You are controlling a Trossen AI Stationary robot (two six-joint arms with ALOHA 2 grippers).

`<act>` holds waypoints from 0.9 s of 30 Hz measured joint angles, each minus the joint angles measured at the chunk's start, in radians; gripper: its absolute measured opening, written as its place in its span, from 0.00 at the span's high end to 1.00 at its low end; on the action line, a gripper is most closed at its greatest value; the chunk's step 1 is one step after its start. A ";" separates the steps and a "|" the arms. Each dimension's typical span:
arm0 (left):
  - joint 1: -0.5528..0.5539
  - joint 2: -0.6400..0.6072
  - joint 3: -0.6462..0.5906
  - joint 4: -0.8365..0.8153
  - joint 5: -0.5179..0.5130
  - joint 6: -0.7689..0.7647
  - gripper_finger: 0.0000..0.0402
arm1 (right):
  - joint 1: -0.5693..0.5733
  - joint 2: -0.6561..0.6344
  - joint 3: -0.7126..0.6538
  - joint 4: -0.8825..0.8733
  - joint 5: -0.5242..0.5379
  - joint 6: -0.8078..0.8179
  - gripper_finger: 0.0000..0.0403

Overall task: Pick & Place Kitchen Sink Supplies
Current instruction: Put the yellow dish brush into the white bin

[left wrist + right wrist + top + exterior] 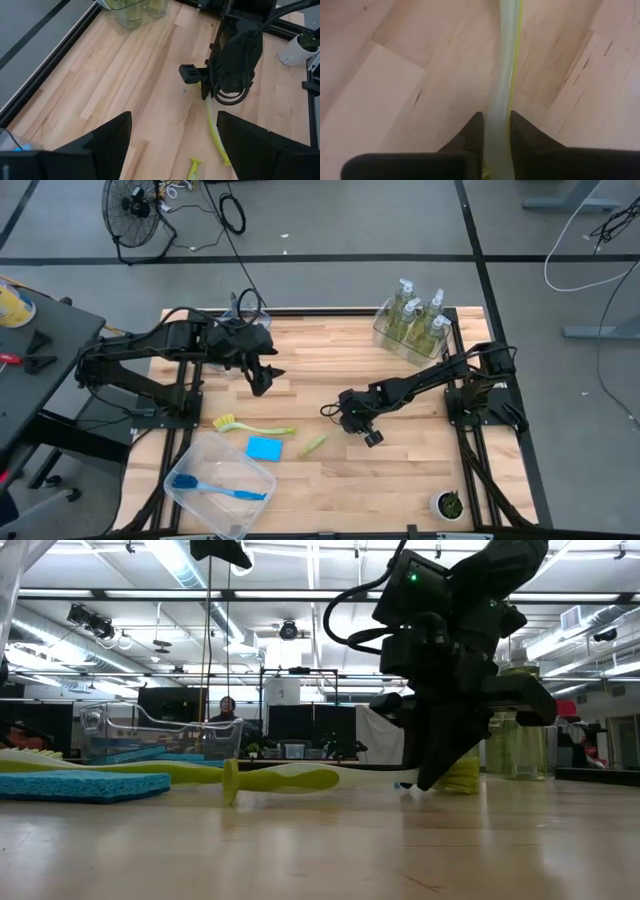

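The right gripper [496,131] has its two dark fingers pinched onto the pale yellow-green handle of a dish brush [504,60]; in the right wrist view the handle runs straight up between the fingertips and away over the wooden table [380,100]. From above, that gripper [352,423] sits low near the middle of the frame, and only the handle's far end [313,445] shows as a short green stick just to its left. In the low view the same gripper [432,778] stands on the tabletop right of centre.

The left gripper [172,145] hangs with its fingers spread wide and nothing between them; from above it [262,380] is in the upper middle-left of the frame, well apart from the right one.

Left of the held brush, a second yellow-green brush [250,426] lies flat, bristles to the left. Just below it lies a flat blue sponge [264,449], touching the upper edge of a clear bin [190,463] in the lower left. A blue brush [215,488] lies inside that bin.

At the upper right, another clear bin [382,330] holds several pump bottles of soap [412,315], all upright. A small white pot with a plant [448,504] stands near the lower right corner of the table.
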 joint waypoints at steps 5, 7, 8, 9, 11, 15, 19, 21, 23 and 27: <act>0.000 0.000 0.000 0.002 0.000 -0.008 0.26 | 0.000 -0.006 0.000 -0.004 0.023 0.049 0.87; 0.000 0.000 0.000 0.002 0.000 -0.024 0.26 | 0.000 -0.021 0.000 -0.010 0.046 0.070 0.87; 0.000 0.000 0.000 0.002 0.000 -0.025 0.26 | 0.000 -0.034 0.000 -0.009 0.063 0.086 0.87; 0.000 0.000 0.000 0.002 0.000 -0.025 0.26 | -0.001 -0.047 0.001 -0.011 0.078 0.105 0.87; 0.000 0.000 0.000 0.002 0.000 -0.025 0.26 | -0.006 -0.069 0.016 -0.036 0.095 0.137 0.87; 0.000 0.000 0.000 0.004 0.000 -0.025 0.26 | -0.014 -0.107 0.063 -0.108 0.098 0.170 0.87; 0.000 -0.002 0.000 0.018 0.000 -0.025 0.26 | -0.018 -0.129 0.139 -0.198 0.100 0.202 0.87; 0.000 -0.008 0.000 0.019 0.000 -0.025 0.26 | -0.018 -0.130 0.192 -0.260 0.100 0.216 0.87; 0.000 -0.009 0.000 0.021 0.000 -0.025 0.26 | -0.018 -0.130 0.248 -0.325 0.106 0.232 0.87; 0.000 -0.019 0.000 0.016 0.000 -0.025 0.26 | -0.021 -0.130 0.366 -0.466 0.129 0.281 0.87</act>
